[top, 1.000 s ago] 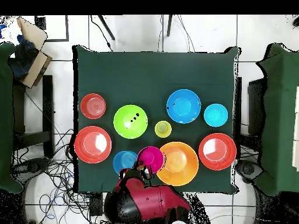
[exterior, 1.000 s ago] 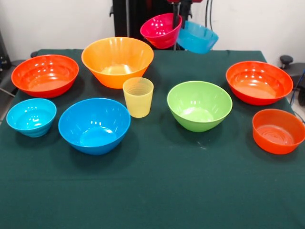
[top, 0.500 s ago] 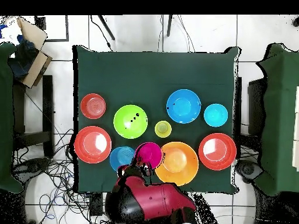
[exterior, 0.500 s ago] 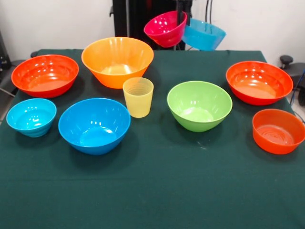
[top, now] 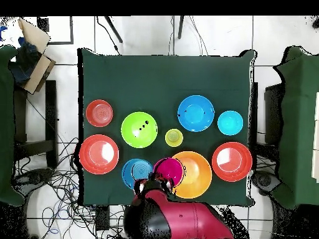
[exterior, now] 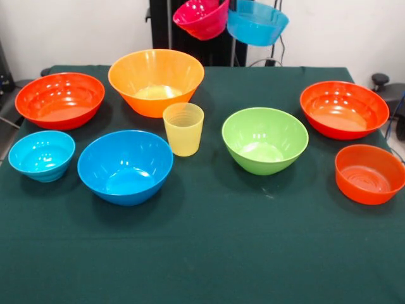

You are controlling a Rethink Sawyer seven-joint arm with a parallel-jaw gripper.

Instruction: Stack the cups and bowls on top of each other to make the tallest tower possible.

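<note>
Magenta and blue, two bowls hang high at the worktop's (exterior: 209,253) far edge: the pink bowl (exterior: 201,18) and a blue bowl (exterior: 256,24), lifted together by the tool (exterior: 231,7), though whether it pinches one rim or both cannot be told. The likely step is carrying them to the big orange bowl (exterior: 155,81), the tower's base, so lowering squarely comes next. Seven bowls and one yellow cup (exterior: 183,128) rest apart, nothing stacked.

The red arm (top: 177,221) reaches up from its base, its grasping end hidden
</note>
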